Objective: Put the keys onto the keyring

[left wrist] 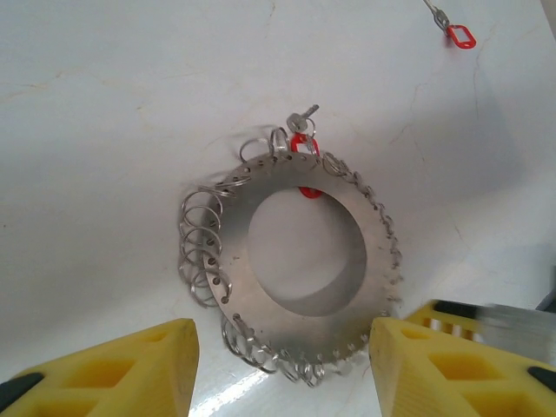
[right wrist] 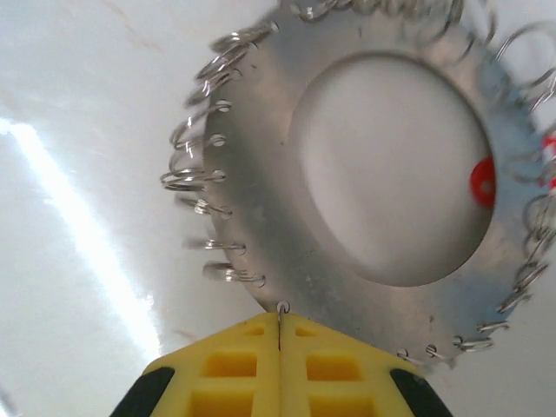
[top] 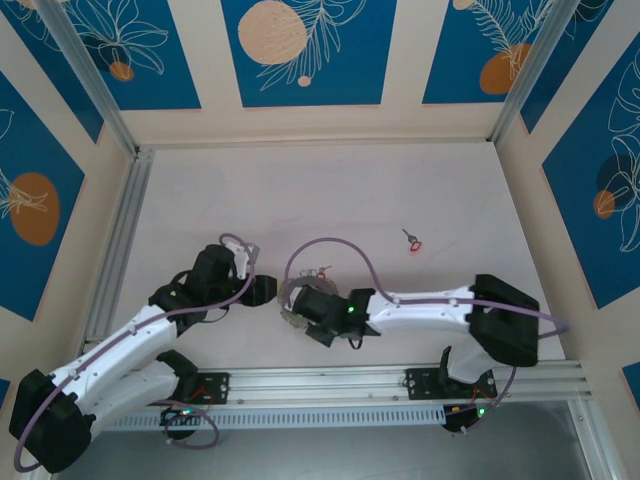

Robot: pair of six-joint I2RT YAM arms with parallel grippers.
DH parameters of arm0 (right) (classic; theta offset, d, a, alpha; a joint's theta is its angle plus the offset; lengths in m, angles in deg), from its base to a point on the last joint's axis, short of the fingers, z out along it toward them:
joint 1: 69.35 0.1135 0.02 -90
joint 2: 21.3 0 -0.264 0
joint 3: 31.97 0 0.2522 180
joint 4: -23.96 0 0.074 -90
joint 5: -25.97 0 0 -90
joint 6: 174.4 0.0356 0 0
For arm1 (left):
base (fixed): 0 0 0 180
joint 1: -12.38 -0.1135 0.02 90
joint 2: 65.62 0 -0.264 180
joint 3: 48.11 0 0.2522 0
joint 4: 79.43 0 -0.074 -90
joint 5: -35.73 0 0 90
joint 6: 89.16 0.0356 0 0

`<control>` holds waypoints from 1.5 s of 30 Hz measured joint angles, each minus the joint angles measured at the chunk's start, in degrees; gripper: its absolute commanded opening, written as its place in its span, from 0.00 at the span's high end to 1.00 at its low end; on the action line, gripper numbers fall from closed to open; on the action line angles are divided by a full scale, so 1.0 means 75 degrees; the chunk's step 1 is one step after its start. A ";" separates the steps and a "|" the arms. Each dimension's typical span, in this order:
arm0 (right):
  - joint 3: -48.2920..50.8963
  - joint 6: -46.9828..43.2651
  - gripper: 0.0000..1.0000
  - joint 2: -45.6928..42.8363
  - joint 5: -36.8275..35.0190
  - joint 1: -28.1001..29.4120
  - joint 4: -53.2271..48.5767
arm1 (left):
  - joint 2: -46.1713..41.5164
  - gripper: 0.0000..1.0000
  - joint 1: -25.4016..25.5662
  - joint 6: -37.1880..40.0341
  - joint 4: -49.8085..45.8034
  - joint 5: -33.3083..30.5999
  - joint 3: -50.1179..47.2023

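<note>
1. White table (top: 300, 190) walled with blue flower-print panels (top: 300, 50). Everything below is placed against the keyring (left wrist: 373, 261), a flat metal disc with a wide hole and small wire loops all round its rim.
2. At the keyring's rim the right gripper (right wrist: 279, 326) has its yellow fingers (right wrist: 234, 373) pressed flat together. One tiny loop sits in the seam, so it looks to be pinching the keyring by that loop.
3. On the keyring's other side, the left gripper (left wrist: 282, 339) has its fingers about half apart, short of the rim and above it, holding nothing.
4. A red-tagged key (left wrist: 302, 117) hangs on the rim opposite the left gripper.
5. A loose key (top: 412, 240), also red-tagged, lies on the table well away from the keyring, to its far right.
6. First risk, as I judge it: a pinch on one thin loop is weak, so the keyring may twist or drop if the left gripper bumps it while closing.
7. Second risk: the loose key is small and lies flat, so fingers may skid over it or push it farther from the keyring.
</note>
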State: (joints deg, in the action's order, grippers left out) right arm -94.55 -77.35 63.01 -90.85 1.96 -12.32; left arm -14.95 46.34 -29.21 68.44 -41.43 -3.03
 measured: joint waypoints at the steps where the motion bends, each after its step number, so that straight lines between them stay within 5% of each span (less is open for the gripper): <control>1: 0.0020 -0.0050 0.96 -0.0277 0.0087 -0.0003 0.0064 | -0.0044 0.46 0.0000 0.0003 -0.0061 -0.0003 0.0000; 10: 0.0251 -0.0431 1.00 -0.2643 0.1387 -0.0195 0.0536 | -0.0632 0.54 0.0000 0.0102 -0.0443 0.0157 0.0003; 19: 0.0393 -0.0691 1.00 -0.3841 0.2821 -0.1113 0.1011 | -0.2136 0.64 0.0047 0.0050 -0.0402 0.1239 0.0032; 28: 0.0801 -0.0653 1.00 -0.4438 0.4112 -0.1716 0.2005 | -0.3197 0.64 0.0417 -0.0277 0.1236 0.2559 -0.0006; 45: 0.1099 0.0017 1.00 -0.4715 0.5849 -0.2218 0.4022 | -0.1754 0.67 0.1510 -0.0003 0.2943 0.3281 0.0385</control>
State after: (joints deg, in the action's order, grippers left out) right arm -86.31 -77.22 27.65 -46.99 -14.67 17.84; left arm -28.10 57.66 -29.23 90.52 -16.82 -0.15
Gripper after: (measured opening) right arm 0.060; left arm 0.352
